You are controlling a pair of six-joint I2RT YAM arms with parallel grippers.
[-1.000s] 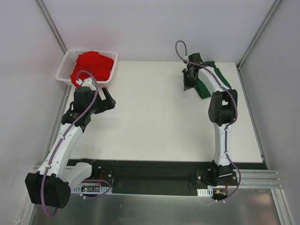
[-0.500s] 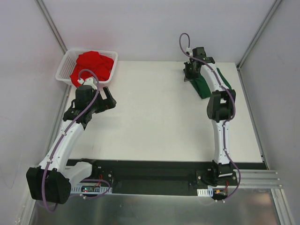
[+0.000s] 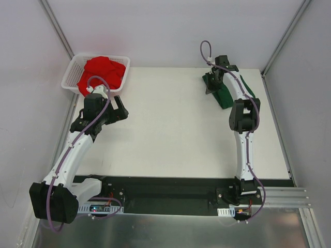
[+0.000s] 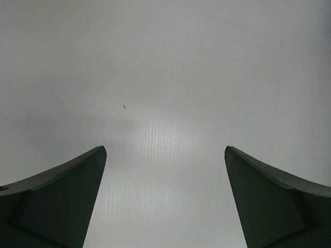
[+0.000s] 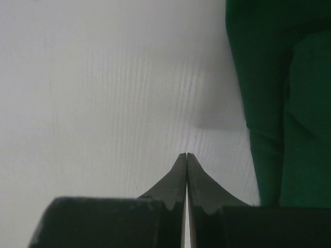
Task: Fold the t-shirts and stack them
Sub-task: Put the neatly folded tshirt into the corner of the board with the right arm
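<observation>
My left hand (image 4: 165, 154) is wide open and empty over the bare counter (image 3: 170, 134). The red shirt (image 3: 103, 72) lies crumpled in the basket (image 3: 69, 76) just beyond it, nearest to this arm. My right hand (image 5: 186, 156), closed on nothing, is beside the folded green shirt (image 5: 279, 103).

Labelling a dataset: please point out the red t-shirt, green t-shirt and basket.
red t-shirt (image 3: 103, 71), top external view, middle of the heap.
green t-shirt (image 3: 222, 97), top external view, near-left end of the cloth.
basket (image 3: 71, 73), top external view, left mesh wall.
</observation>
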